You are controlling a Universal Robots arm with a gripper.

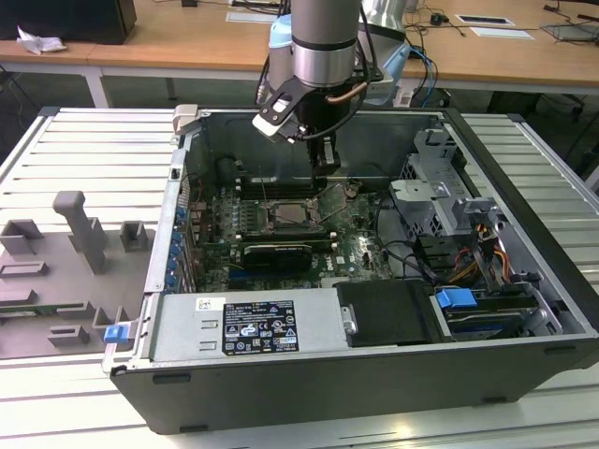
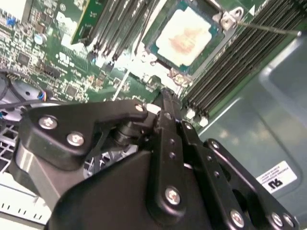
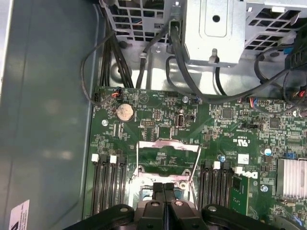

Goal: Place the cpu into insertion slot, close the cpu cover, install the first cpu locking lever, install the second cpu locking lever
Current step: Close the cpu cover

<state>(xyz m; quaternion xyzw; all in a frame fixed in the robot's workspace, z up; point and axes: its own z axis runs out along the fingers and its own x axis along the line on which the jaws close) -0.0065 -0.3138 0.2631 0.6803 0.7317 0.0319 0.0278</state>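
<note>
The black end effector (image 3: 163, 186), fingers pressed together, hovers over the silver-rimmed insertion slot (image 1: 288, 217) holding the pale square cpu (image 2: 184, 36). The silvery cpu cover (image 3: 169, 143) is raised, and long black memory slots (image 2: 240, 52) flank the slot.

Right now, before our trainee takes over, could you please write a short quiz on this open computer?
1. True or false: the chip already lies in its socket.
2. The gripper is: A) wide open, B) shut, C) clamped on a cable.
3. Fill in: in the exterior view, the metal drive cage stands toward the view's ___ of the socket.

Key: 1 true; 2 B; 3 right.
</note>
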